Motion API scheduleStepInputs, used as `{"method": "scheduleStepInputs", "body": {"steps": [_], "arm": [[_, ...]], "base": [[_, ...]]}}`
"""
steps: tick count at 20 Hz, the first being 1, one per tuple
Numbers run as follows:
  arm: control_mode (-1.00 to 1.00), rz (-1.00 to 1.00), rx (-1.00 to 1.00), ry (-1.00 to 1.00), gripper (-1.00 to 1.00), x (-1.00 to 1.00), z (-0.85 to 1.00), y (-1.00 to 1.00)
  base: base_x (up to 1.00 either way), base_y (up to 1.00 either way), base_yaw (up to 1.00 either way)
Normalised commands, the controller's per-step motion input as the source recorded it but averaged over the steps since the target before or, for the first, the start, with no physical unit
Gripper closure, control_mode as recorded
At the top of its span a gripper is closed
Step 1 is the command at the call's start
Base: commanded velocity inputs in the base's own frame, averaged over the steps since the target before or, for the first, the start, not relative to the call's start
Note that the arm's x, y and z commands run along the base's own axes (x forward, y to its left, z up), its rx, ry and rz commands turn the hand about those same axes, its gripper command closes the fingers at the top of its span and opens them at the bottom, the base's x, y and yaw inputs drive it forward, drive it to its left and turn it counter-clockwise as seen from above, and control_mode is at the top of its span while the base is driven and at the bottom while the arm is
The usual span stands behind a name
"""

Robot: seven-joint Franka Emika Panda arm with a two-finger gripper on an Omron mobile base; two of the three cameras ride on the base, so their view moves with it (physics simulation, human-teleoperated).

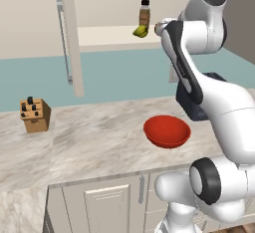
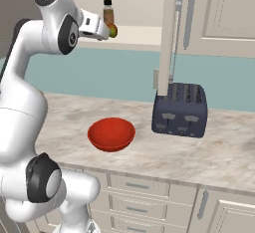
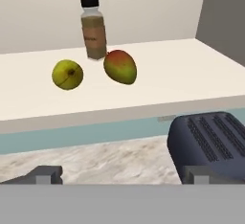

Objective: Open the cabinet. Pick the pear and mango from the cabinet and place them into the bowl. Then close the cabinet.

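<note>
Two fruits wait ahead: pear (image 3: 67, 74) left of mango (image 3: 120, 66), beyond the wide-open, empty claw (image 3: 122, 176).

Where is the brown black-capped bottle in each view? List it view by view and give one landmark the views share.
Left base view: bottle at top centre, on the open cabinet's shelf, directly behind the pear.
Right base view: bottle at upper left, just beyond the arm's hand, mango at its base.
Hand view: bottle upper left of centre, behind the pear and mango.
Shared landmark: dark toaster.
</note>
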Motion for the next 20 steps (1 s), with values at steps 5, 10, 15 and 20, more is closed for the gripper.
{"method": "scheduleStepInputs", "body": {"steps": [5, 10, 15, 20], "arm": [[-1.00, 0.00, 0.04, 0.00, -1.00, 0.30, 0.03, 0.00], [-1.00, 0.00, 0.01, 0.00, -1.00, 0.39, 0.00, -0.01], [-1.00, 0.00, 0.00, 0.00, -1.00, 0.42, 0.00, 0.00], [-1.00, 0.00, 0.00, 0.00, -1.00, 0.34, 0.00, -0.01]], "base": [[0.00, 0.00, 0.00], [0.00, 0.00, 0.00], [0.00, 0.00, 0.00], [0.00, 0.00, 0.00]]}}
